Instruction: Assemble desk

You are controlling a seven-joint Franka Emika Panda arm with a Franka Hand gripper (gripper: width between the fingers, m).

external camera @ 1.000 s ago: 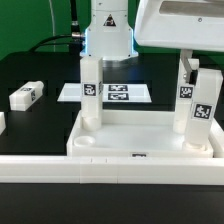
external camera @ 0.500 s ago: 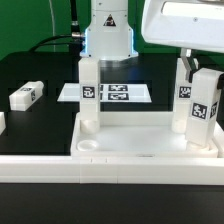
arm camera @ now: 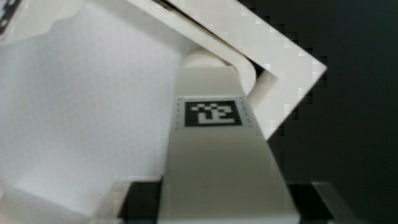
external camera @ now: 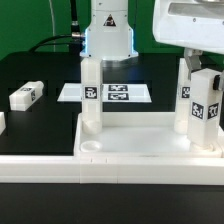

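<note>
Shift: my gripper (external camera: 203, 66) and the held leg (external camera: 207, 110) have turned in place.
Grip: jaws clamped on the held leg, upright at the desk top's (external camera: 130, 150) near right corner.
Far corners: far left leg (external camera: 90, 95) and far right leg (external camera: 184, 98) stand upright.
Table, left: I see a loose leg (external camera: 25, 96) lying flat.

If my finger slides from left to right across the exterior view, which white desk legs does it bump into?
lying leg → first upright leg → second upright leg → held leg
</note>
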